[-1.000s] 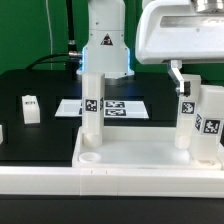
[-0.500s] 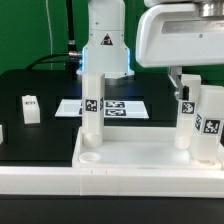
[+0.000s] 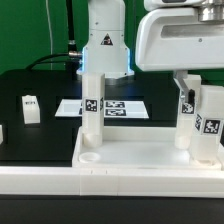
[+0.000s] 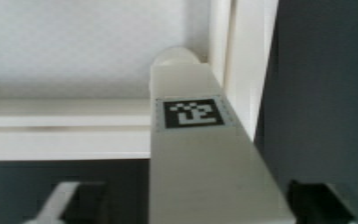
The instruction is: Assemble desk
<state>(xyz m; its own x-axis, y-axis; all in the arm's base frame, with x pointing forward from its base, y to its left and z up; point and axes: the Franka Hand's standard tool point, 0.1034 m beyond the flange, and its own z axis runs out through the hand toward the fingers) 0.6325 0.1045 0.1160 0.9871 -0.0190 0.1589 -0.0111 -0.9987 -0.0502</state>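
White plastic desk slab (image 3: 140,160) is sat at the near edge of the black table (image 3: 45,140) with three legs (image 3: 92,105) seemingly stood in it already, so one's left: the front socket (image 3: 88,157) on the exterior view's left is bare and a loose leg (image 3: 30,108) is parked well apart. The gripper (image 3: 184,84) is straddled over the front leg (image 3: 186,125) on the exterior view's right, jaws apart, nothing judged clamped yet. Since a second ago it's been shifted lower and rightward in that view.

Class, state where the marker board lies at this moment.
In the exterior view the marker board lies flat on the black table near centre, behind the desk slab, partly hidden by an upright leg.
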